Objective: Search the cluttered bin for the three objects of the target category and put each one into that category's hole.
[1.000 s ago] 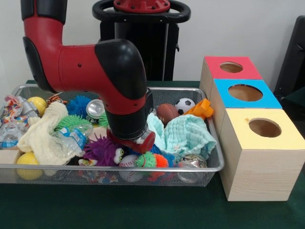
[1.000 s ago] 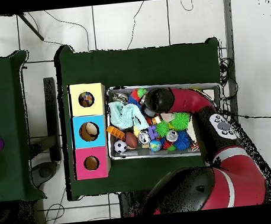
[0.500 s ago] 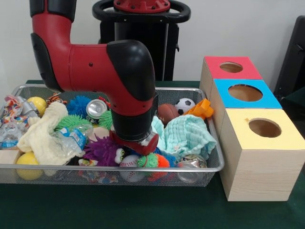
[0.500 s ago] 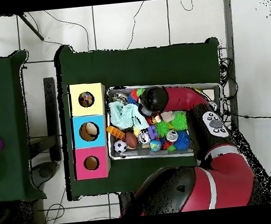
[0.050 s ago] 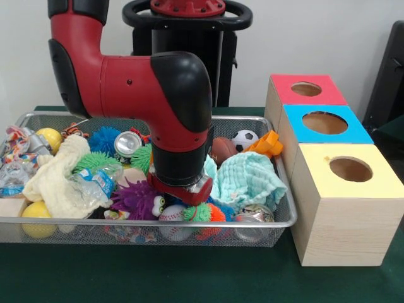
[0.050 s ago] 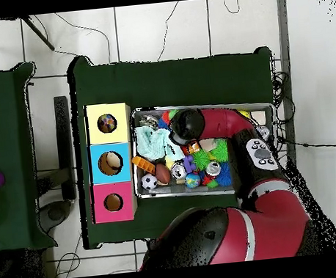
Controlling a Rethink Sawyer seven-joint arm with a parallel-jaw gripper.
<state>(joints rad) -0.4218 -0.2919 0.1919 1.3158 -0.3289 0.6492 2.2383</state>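
The wire mesh bin (image 5: 281,221) is packed with toys. My gripper (image 5: 182,192) reaches down into its middle, just left of a teal cloth (image 5: 247,179) and above a baseball (image 5: 170,213); its tip is hidden among the toys. Around it lie a purple spiky toy (image 5: 134,199), a football (image 5: 221,149), a soccer ball (image 5: 244,139), a can (image 5: 126,143) and yellow balls (image 5: 49,137). In the overhead view the arm's end (image 6: 185,124) covers the bin's upper middle, beside the teal cloth (image 6: 151,142). Right of the bin stand the red box (image 5: 287,91), blue box (image 5: 297,123) and yellow box (image 5: 315,173).
A cream cloth (image 5: 59,177) and a water bottle (image 5: 98,180) fill the bin's left side. An orange toy (image 5: 267,144) lies by the boxes. From above, the yellow box's hole (image 6: 107,123) and the blue box's hole (image 6: 111,163) hold objects.
The arm's end has shifted to the right in the front view, closer to the teal cloth, and stays low in the bin. The toys look unmoved.
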